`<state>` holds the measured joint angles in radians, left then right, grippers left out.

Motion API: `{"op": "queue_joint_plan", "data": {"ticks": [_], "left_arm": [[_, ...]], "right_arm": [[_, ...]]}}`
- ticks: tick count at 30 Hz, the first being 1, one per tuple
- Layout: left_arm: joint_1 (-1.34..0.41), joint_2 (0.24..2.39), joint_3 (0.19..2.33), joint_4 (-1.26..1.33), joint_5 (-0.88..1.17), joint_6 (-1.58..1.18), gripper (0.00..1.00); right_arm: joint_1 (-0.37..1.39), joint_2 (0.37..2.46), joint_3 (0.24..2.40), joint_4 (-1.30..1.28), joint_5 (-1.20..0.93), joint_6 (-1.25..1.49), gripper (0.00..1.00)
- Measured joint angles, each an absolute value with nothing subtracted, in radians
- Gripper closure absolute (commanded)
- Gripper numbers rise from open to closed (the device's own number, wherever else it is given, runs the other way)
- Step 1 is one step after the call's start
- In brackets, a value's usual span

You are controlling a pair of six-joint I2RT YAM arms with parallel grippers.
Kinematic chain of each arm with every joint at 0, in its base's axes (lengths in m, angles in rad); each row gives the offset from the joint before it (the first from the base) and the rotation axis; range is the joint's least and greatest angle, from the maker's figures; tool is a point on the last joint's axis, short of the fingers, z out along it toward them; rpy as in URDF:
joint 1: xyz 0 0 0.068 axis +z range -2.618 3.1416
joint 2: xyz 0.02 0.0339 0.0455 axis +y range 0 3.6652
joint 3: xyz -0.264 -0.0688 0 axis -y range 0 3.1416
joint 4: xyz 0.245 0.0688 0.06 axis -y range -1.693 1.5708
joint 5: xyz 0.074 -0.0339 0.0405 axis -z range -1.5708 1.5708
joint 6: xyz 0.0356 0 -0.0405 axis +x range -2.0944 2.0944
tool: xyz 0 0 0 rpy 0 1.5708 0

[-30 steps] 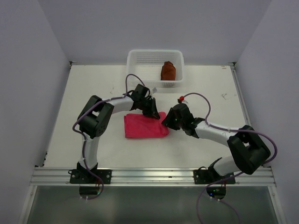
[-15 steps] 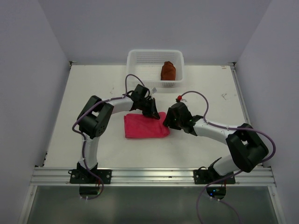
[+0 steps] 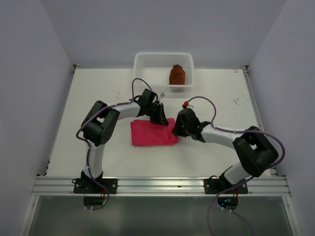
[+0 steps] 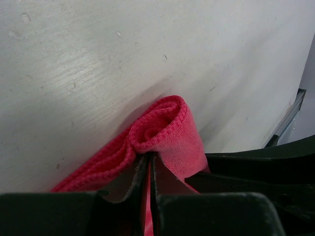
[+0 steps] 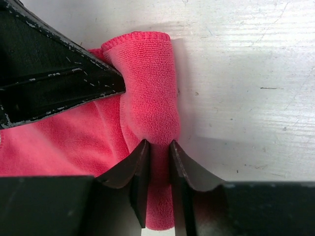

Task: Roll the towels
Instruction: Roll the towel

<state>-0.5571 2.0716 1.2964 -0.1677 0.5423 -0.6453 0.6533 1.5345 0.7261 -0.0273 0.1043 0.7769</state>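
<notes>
A pink towel (image 3: 153, 132) is seen lying on the white table (image 3: 88, 93), near its middle and between the two arms. Most of it is spread flat as a rough rectangle, but its far right corner is lifted and curled over into a short rolled lip. In the left wrist view this lip is shown as a rounded fold with a stitched hem, raised off the table surface. The left gripper (image 4: 150, 162) is closed almost completely, and only a thin layer of cloth is pinched between its fingers, just under the fold. The right gripper (image 5: 158, 150) is narrowed onto the same rolled edge from the right side. A ridge of cloth is squeezed between its fingers (image 5: 135, 167) and bunched there. The two grippers are placed just beside each other at that corner. At the far edge of the table a white basket (image 3: 147, 61) is set, and a rust-brown rolled towel (image 3: 177, 74) is held in its right half.
</notes>
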Motion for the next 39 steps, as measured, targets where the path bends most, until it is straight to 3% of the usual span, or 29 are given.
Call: {"op": "queue_joint_plan", "data": {"ticks": [1, 6, 16, 39], "left_arm": [[-0.558, 2.072, 1.296, -0.167, 0.543, -0.645, 0.91], [-0.558, 2.069, 1.296, -0.169, 0.542, -0.648, 0.88], [-0.530, 2.053, 1.301, -0.200, 0.543, -0.679, 0.79], [-0.471, 2.000, 1.318, -0.196, 0.570, -0.696, 0.79]], "right_arm": [[0.654, 1.534, 0.726, -0.025, 0.104, 0.776, 0.85], [0.665, 1.534, 0.731, -0.030, 0.113, 0.752, 1.00], [0.854, 1.592, 0.925, -0.226, 0.398, 0.598, 1.00], [1.098, 1.915, 1.203, -0.537, 0.920, 0.412, 1.00]]}}
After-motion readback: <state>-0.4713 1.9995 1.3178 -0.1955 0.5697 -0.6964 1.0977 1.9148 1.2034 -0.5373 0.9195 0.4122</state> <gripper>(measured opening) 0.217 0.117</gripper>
